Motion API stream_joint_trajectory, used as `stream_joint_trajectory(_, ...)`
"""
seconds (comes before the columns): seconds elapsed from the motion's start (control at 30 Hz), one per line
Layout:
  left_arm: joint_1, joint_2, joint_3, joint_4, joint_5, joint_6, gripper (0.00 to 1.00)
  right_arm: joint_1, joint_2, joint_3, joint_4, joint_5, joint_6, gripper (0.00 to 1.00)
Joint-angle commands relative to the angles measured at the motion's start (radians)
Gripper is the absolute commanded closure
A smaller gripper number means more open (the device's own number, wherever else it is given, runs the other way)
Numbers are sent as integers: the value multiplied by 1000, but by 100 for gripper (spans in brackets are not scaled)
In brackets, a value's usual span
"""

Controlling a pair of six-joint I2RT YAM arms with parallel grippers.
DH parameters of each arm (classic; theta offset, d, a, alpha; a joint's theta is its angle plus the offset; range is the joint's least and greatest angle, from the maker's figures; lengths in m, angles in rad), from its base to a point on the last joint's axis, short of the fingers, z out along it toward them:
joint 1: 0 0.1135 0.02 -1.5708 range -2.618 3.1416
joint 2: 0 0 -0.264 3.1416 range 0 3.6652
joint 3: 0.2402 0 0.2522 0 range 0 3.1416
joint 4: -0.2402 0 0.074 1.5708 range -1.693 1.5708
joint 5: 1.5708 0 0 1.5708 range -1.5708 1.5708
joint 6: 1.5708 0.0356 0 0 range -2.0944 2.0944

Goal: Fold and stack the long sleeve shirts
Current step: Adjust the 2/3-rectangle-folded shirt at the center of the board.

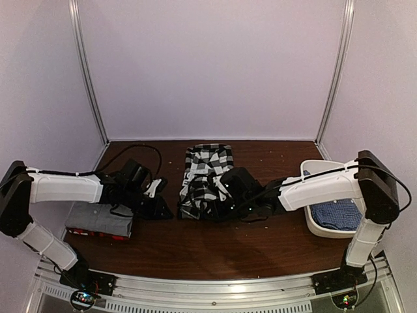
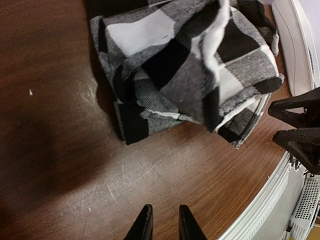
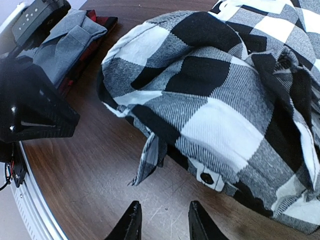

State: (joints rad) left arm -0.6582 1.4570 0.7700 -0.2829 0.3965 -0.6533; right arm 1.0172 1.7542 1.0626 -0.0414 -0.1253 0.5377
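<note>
A dark brown wooden table (image 1: 215, 251) stands inside pale, plain walls. In its middle lies the black-and-white check shirt (image 1: 207, 176), a loosely bunched heap with folds and a buttoned cuff hanging out at the near side. The left pincer (image 2: 165, 207) is over bare wood just beside that shirt, its fingers spread a little with nothing between them. The right pincer (image 3: 164, 204) is low at the shirt's near edge, its fingers parted wider and likewise empty. The two pincers face each other across the heap's near side. On the table's left side the grey shirt (image 1: 98, 218) lies folded on top of the red-black shirt (image 1: 91, 233). At the right the blue fine-checked shirt (image 1: 335, 214) sits inside a white plastic tub (image 1: 326, 231)
</note>
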Motion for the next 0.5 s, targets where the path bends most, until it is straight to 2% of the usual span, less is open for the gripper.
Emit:
stream_joint_trajectory(0.0,2,-36,-19,78,-23,-56,82,4,78,104,-49,73,17,67)
stream_joint_trajectory(0.17,2,-42,-3,77,-19,-56,83,-31,198,269,-155,157,8,67)
stream_joint_trajectory(0.47,-2,-46,10,79,-17,-47,84,-184,410,599,-246,170,-45,63)
